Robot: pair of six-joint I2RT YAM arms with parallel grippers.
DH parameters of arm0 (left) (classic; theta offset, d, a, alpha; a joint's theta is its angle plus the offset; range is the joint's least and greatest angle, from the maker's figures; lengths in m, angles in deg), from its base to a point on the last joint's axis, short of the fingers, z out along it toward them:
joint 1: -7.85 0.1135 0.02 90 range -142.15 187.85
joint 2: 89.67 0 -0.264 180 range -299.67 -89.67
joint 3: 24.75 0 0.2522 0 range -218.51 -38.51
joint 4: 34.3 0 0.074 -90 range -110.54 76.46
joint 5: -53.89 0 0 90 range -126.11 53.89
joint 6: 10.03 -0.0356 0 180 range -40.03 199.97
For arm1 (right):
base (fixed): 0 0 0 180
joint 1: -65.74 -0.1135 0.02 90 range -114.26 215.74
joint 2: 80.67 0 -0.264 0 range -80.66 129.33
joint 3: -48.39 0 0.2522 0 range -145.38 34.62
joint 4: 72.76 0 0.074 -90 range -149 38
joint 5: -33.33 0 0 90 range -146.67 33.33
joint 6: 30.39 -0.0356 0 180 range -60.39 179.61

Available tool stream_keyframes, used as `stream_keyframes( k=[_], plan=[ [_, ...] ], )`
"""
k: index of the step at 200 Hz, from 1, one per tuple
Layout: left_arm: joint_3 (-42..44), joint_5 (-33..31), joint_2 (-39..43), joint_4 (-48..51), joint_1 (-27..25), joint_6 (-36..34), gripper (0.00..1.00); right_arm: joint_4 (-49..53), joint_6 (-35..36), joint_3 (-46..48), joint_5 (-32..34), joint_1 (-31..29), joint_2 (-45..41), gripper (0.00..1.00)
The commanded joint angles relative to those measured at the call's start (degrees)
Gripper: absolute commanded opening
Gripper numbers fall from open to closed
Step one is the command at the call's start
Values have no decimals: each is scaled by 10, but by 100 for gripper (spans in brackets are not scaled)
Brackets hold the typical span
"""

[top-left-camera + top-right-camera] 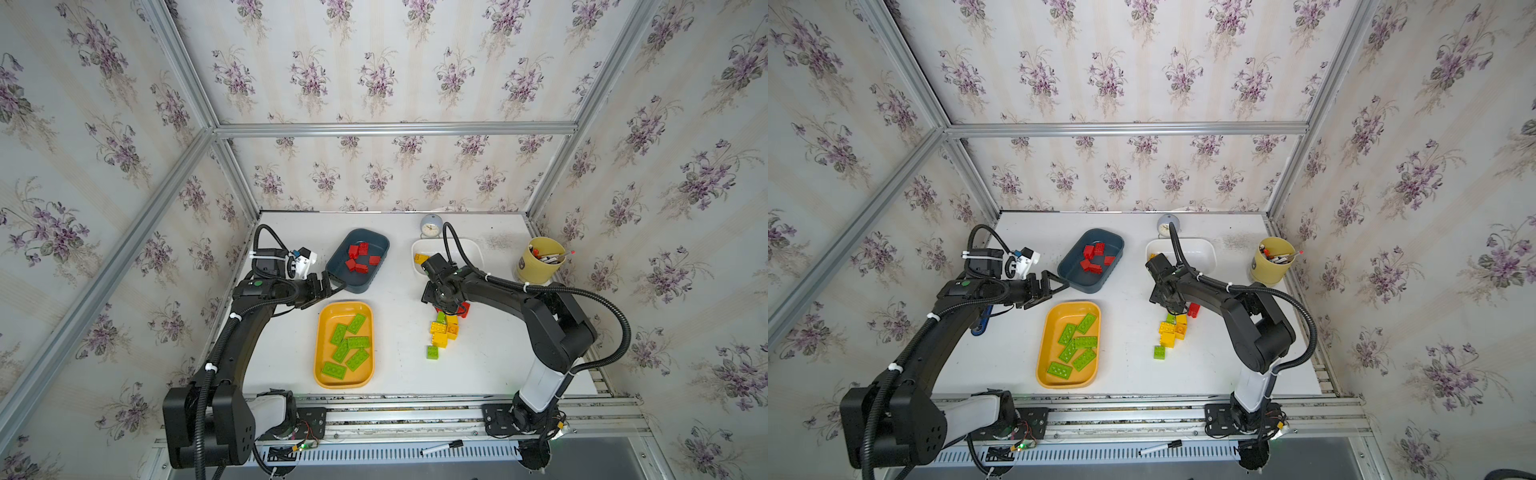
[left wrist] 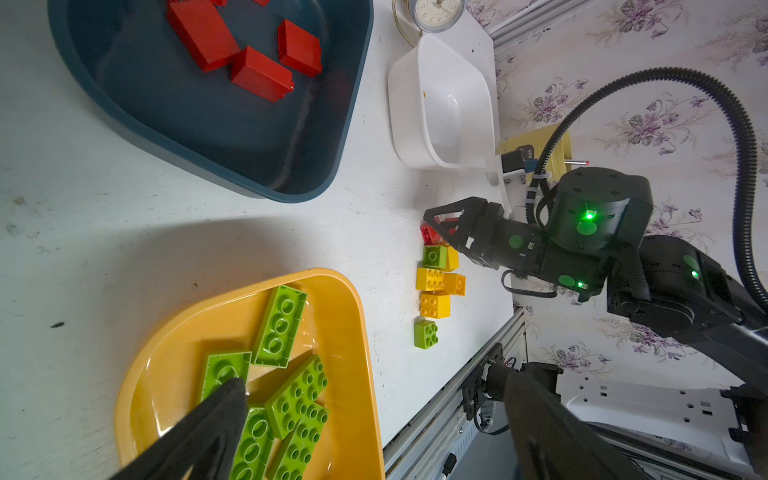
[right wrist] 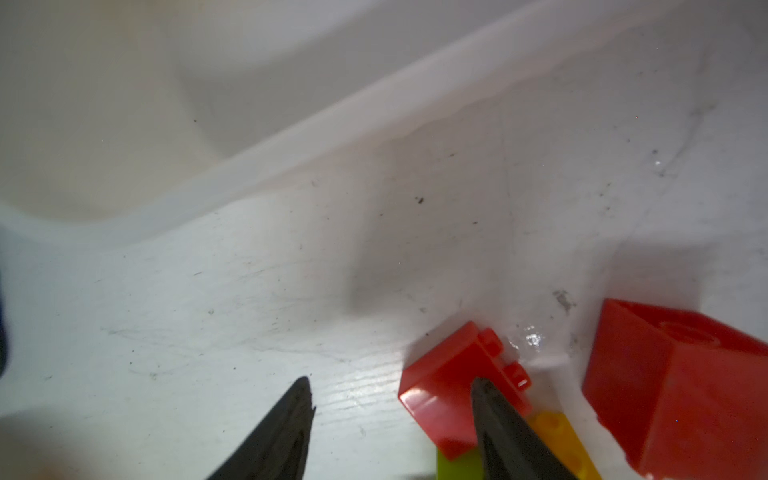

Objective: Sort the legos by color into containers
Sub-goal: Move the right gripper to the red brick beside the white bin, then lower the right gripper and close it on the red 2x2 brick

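Several red legos (image 1: 360,257) lie in the dark blue container (image 1: 351,286), and several green ones (image 1: 347,345) in the yellow-orange container (image 1: 328,324). One yellow lego (image 1: 420,258) shows in the white container (image 1: 473,249). A loose cluster of yellow, green and red legos (image 1: 442,332) sits on the table. My right gripper (image 3: 392,384) is down at the cluster's far end and open, with a small red lego (image 3: 444,395) against one finger and bare table across the rest of the gap. My left gripper (image 2: 374,378) hovers open and empty between the blue and yellow-orange containers.
A round yellow pen cup (image 1: 538,259) stands at the back right and a small clock (image 1: 430,226) behind the white container. A single green brick (image 1: 432,352) lies nearest the front. A marker (image 1: 442,446) rests on the front rail. Papered walls enclose three sides.
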Motion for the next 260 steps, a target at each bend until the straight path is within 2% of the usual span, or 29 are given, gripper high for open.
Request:
stream_keyframes(
  k=[1,112,203,260],
  plan=[
    [5,4,-1,-5,0,-14,99,11,-27,4,3,0,-1,64],
    [10,5,-18,-14,0,-10,99,65,-95,32,5,-2,-20,64],
    [13,7,-10,-15,0,-11,99,38,-86,-8,11,-1,38,66],
    [20,14,-10,-17,0,-6,99,72,-77,-53,41,1,68,63]
  ],
)
